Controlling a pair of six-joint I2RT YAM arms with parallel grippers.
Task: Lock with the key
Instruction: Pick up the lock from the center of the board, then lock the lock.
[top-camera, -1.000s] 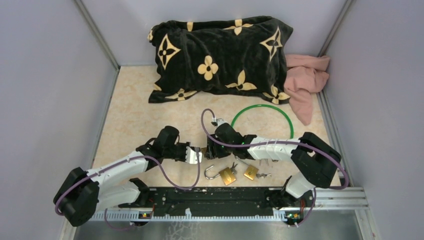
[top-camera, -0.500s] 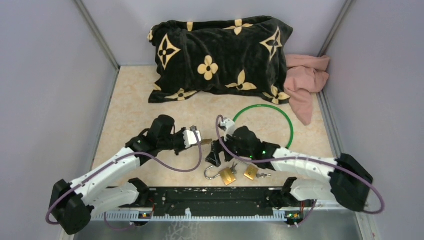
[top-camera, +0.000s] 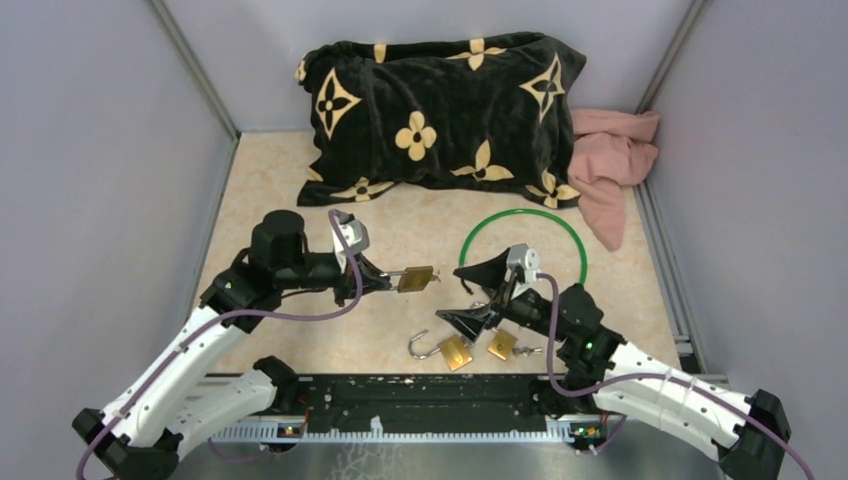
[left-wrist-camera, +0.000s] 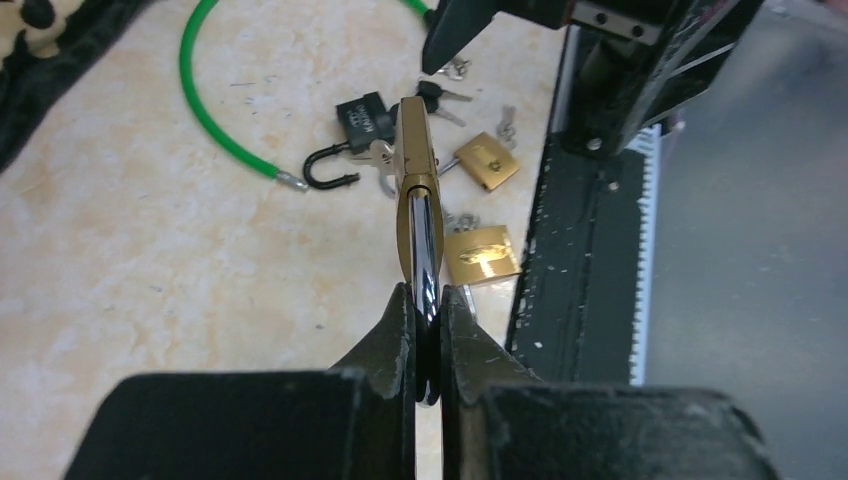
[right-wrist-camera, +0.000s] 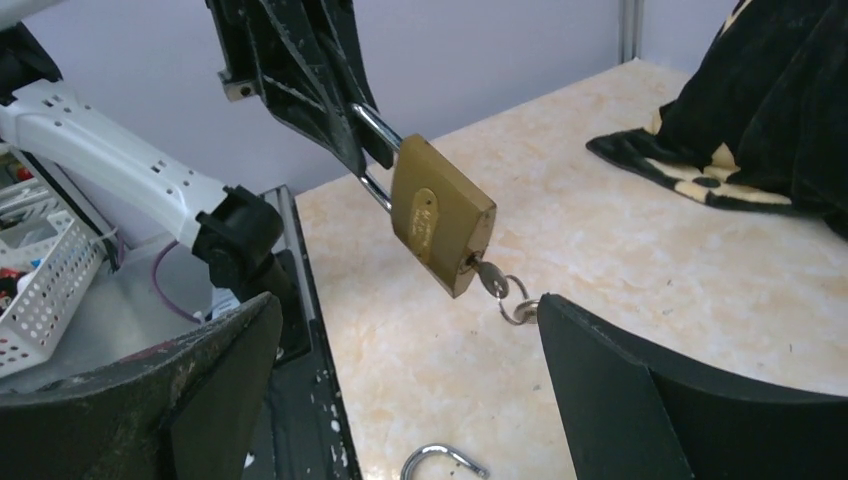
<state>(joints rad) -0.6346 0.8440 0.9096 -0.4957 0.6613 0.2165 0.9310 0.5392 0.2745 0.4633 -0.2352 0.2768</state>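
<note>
A brass padlock (top-camera: 415, 278) hangs in the air, and my left gripper (top-camera: 385, 280) is shut on its steel shackle (left-wrist-camera: 424, 260). The padlock body (left-wrist-camera: 417, 150) points away from the left wrist camera, past the left gripper (left-wrist-camera: 427, 295). In the right wrist view the padlock (right-wrist-camera: 440, 215) has a key (right-wrist-camera: 492, 280) in its keyhole, with a key ring (right-wrist-camera: 520, 308) dangling from it. My right gripper (top-camera: 470, 295) stands wide open to the right of the padlock. The right gripper (right-wrist-camera: 408, 300) holds nothing, and its right finger tip is close to the key ring.
On the table near the front lie an open brass padlock (top-camera: 450, 350), a second brass padlock (top-camera: 502, 344) with keys, and a black padlock (left-wrist-camera: 365, 118). A green cable loop (top-camera: 524, 215), a black pillow (top-camera: 440, 115) and a pink cloth (top-camera: 610, 160) lie further back. A black rail (top-camera: 430, 395) runs along the near edge.
The right gripper opened wide, came off the key and drew back to the right. The left arm raised the padlock and carried it back and slightly right.
</note>
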